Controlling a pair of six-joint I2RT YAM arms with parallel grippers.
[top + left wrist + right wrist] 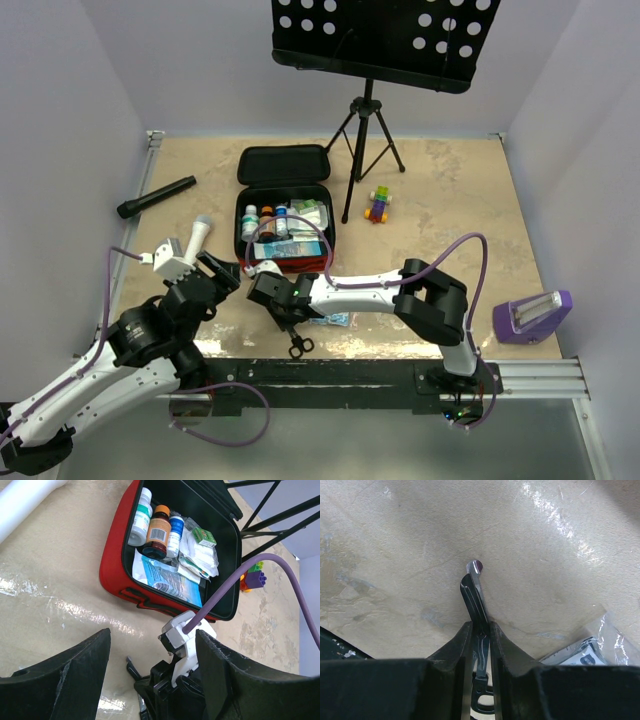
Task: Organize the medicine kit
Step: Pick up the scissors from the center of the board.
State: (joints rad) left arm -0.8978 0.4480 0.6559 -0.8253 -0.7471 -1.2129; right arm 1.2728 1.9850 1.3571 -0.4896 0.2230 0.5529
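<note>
Pinching the scissors (476, 597) (blades jutting forward), the right end effector (481, 630) hangs above the table (395, 540); the left end effector (152, 655) gapes near the medicine kit (112, 575).

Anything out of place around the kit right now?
Yes. A clear packet lies on the table outside the medicine kit, beside the right gripper, which is shut on the scissors. Nothing looks spilled.

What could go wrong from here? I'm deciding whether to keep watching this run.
The right gripper pinches the scissors on their thin metal shank, so they may pivot or slip out in transit. Its purple cable arcs over the open medicine kit and could snag the bottles. The open left gripper hovers close to the right wrist; they could collide.
</note>
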